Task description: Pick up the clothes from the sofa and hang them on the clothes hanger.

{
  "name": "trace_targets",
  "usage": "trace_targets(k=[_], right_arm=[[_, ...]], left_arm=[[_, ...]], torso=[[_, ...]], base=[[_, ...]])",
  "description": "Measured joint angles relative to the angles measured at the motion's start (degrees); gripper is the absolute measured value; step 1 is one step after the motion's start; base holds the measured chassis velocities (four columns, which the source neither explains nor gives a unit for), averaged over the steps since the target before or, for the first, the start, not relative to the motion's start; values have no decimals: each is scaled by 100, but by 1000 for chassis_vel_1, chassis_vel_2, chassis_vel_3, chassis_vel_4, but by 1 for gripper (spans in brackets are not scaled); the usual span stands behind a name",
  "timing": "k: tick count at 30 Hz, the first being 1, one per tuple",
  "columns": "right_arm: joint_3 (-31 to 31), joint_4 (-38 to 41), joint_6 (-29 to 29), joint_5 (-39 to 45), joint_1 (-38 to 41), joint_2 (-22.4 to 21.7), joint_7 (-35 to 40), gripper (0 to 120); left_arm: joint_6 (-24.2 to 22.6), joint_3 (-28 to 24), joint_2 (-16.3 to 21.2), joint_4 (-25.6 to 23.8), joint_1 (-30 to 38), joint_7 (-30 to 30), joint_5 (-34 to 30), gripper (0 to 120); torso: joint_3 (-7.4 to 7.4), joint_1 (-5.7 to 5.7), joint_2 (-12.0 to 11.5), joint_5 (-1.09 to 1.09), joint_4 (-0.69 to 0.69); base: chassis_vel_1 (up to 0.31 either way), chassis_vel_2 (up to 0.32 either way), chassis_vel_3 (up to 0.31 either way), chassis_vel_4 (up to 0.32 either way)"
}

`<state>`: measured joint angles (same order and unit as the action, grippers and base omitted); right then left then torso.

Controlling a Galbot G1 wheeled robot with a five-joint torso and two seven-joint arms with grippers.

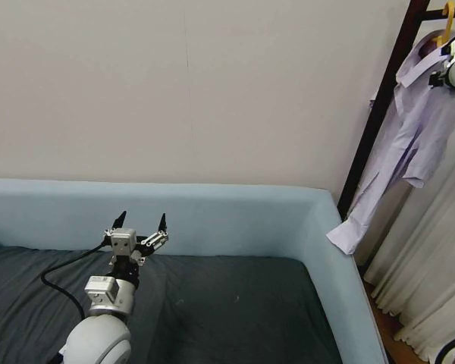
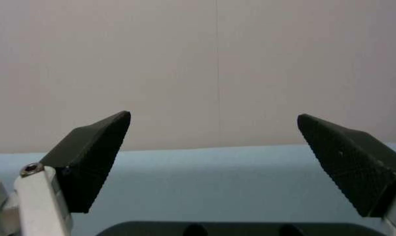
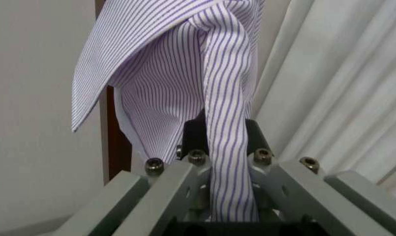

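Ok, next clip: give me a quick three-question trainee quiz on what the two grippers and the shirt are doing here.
1. True or false: the left gripper holds the striped shirt.
2. What is the right gripper clamped on? A) a towel B) the shirt C) a pillow
3. Fill in: the hanger at the shirt's collar, up on the dark rack, is ___ in colour.
Key: 1 false, it is open and empty above the sofa; 2 B; 3 yellow.

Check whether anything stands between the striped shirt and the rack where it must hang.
Nothing visible does. The right hand, shut on the striped shirt, holds it right beside the dark rack, below the yellow hanger. The left hand hovers open over the sofa.
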<state>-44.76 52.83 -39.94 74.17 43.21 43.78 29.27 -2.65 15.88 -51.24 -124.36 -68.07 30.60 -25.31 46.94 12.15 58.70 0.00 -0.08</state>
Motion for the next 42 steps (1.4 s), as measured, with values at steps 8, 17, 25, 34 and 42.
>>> trace_targets(k=[8,17,25,34,42], right_arm=[[-38,-323,12,-110,165,228,-101,1],[-39,-894,16,-150,250,490,-227,1],[130,-1091,-65,89,143,543,-250,1],[268,-1193,-168,178,60,583,-270,1],[305,-1396,-166,112,53,630,-475,1]], left_arm=[[3,-33,-39,48,69,9,-35,100],[10,-50,-23,76,141,29,-94,100],[10,-50,-32,38,100,34,-104,100],[14,22,-11,6,25,39,-103,100],[14,23,-37,10,-10,39,-89,100]], torso=[[0,0,1,0,-1],[0,0,1,-1,0],[-1,-1,1,0,-1],[-1,-1,1,-1,0],[-1,-1,1,-1,0]], base=[[0,0,0,0],[0,0,0,0],[0,0,0,0],[0,0,0,0],[0,0,0,0]])
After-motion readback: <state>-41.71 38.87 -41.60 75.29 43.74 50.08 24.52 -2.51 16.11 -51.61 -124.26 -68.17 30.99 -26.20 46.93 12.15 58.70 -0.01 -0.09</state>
